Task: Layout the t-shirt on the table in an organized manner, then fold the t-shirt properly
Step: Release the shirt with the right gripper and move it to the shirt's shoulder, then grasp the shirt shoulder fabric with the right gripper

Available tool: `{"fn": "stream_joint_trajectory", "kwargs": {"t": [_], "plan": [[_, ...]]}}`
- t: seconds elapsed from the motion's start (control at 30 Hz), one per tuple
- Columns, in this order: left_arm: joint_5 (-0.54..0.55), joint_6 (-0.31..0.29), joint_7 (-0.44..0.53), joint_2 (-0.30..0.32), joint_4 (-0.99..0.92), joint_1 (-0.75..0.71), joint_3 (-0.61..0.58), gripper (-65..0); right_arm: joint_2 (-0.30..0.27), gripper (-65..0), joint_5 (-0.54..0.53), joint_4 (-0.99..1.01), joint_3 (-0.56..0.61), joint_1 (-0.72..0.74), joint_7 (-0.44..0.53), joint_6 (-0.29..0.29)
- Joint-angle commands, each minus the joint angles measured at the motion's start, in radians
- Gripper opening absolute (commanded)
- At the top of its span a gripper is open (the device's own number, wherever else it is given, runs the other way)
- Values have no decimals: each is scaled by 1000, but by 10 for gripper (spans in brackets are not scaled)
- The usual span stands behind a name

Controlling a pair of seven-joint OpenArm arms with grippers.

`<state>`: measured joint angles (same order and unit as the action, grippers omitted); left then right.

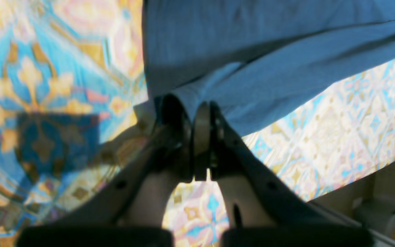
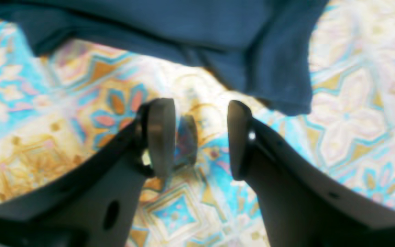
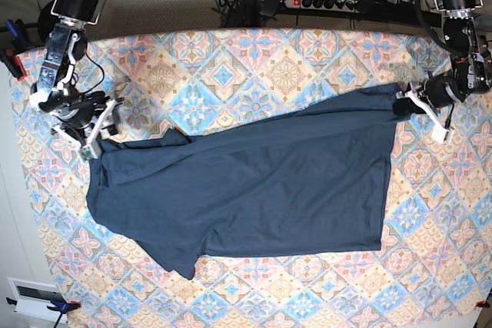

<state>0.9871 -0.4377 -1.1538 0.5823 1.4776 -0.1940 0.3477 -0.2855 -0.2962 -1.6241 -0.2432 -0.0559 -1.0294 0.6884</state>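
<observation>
right gripper (image 3: 91, 134) spread, empty, at shoulder edge | t-shirt (image 3: 254, 190) spread askew mid bench (image 3: 254, 59), sleeve rumpled | left gripper (image 3: 405, 104) pinching hem corner | tip: regrip shoulder, pull opposite corners taut, lay flat

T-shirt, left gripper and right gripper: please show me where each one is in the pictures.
t-shirt (image 3: 261, 182), base view, middle of the spread dark cloth.
left gripper (image 1: 201, 116), left wrist view, between the fingertips pinching a fold of cloth.
right gripper (image 2: 201, 137), right wrist view, the open gap between the fingertips, above the table.
</observation>
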Motion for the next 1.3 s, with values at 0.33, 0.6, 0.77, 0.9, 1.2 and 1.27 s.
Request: {"fn": "stream_joint_trajectory", "kwargs": {"t": [0.33,0.6,0.77,0.9,1.2,1.27], "plan": [[16,0,21,26,15,24,7,-650,38,-410,-28,-26,104,15,22,10],[16,0,21,26,15,24,7,-650,99,-407,-30,-21,106,17,16,10],[16,0,21,26,15,26,7,-650,116,-406,-30,-11,106,37,16,10],[16,0,21,26,15,26,7,-650,127,-406,-30,31,106,66,18,10],[16,0,21,26,15,28,9,-650,150,-408,-30,84,106,80,24,10],[16,0,21,26,15,28,9,-650,157,-409,-30,84,106,116,24,10]]}}
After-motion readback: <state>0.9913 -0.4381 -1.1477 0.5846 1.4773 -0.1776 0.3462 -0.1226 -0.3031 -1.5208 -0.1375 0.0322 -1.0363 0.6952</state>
